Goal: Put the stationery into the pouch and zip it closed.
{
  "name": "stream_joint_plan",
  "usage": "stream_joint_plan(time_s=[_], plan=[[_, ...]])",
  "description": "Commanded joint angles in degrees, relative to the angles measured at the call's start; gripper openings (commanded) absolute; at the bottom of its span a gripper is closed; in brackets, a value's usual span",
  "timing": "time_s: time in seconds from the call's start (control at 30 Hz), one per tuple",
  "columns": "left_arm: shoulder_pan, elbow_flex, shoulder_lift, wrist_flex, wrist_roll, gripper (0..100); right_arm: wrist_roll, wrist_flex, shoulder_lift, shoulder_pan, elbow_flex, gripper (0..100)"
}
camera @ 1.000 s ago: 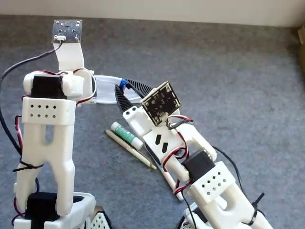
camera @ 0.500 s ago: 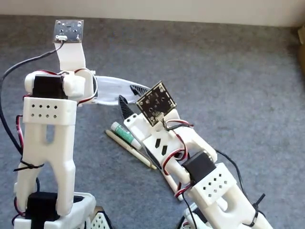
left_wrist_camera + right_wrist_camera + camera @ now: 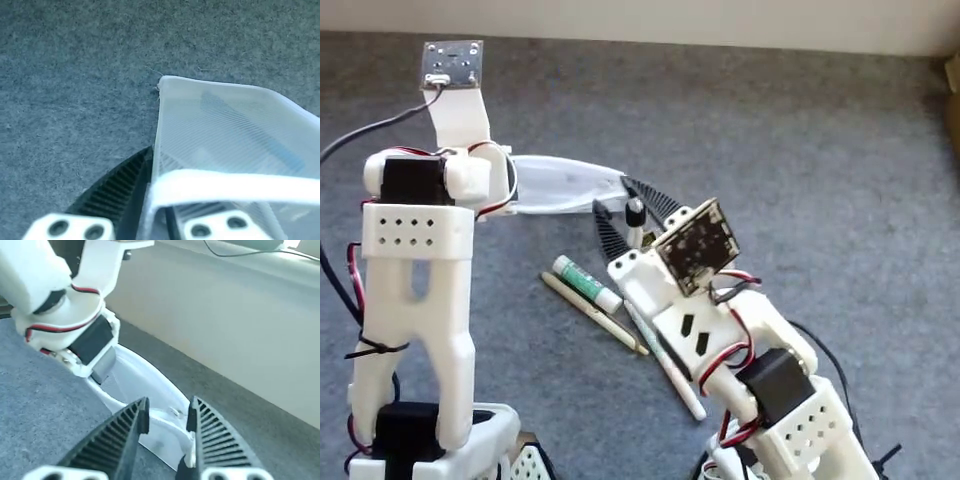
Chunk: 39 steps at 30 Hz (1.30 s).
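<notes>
A translucent white pouch (image 3: pixel 560 185) is held up above the grey carpet, and my left gripper (image 3: pixel 512 190) is shut on one end of it. The left wrist view has the pouch (image 3: pixel 220 125) pinched at the left gripper (image 3: pixel 155 170), with a blue item (image 3: pixel 285 155) inside. My right gripper (image 3: pixel 615 195) stands open at the pouch's other end. In the right wrist view its fingers (image 3: pixel 167 407) straddle the edge of the pouch (image 3: pixel 135 375). A green-and-white glue stick (image 3: pixel 586 283), a beige pencil (image 3: pixel 595 312) and a white pen (image 3: pixel 670 370) lie beside the right arm.
Grey carpet (image 3: pixel 820 150) stretches free to the right and behind the pouch. A pale wall runs along the back (image 3: pixel 720 20). The left arm's white body (image 3: pixel 65 305) stands close behind the pouch in the right wrist view.
The right gripper drew back right to the pouch's end. The blue thing between its fingers a second ago is no longer there. The left arm shifted slightly left.
</notes>
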Motion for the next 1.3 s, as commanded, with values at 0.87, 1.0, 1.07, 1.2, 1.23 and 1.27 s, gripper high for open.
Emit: stream_joint_plan(time_s=[0.87, 1.0, 1.07, 1.2, 1.23, 1.27], plan=[[-8.4, 1.8, -9.98, 0.88, 0.62, 1, -13.63, 14.2, 24.22, 9.01, -15.52, 13.0], [-8.57, 3.03, -9.98, 0.88, 0.62, 1, -19.87, 17.45, 30.55, 9.63, -20.88, 13.0], [-8.57, 4.35, -10.24, 0.88, 0.62, 1, -22.42, 19.12, 34.24, 10.77, -23.43, 13.0], [-8.57, 6.11, -10.33, -0.7, 0.62, 1, -27.34, 23.69, 42.51, 13.05, -30.2, 13.0], [-8.57, 6.46, -10.33, -1.05, 0.62, 1, -28.57, 24.92, 44.7, 13.05, -31.96, 13.2], [-8.57, 6.46, -10.33, -1.05, 0.62, 1, -29.63, 26.15, 46.99, 13.05, -33.71, 13.3]])
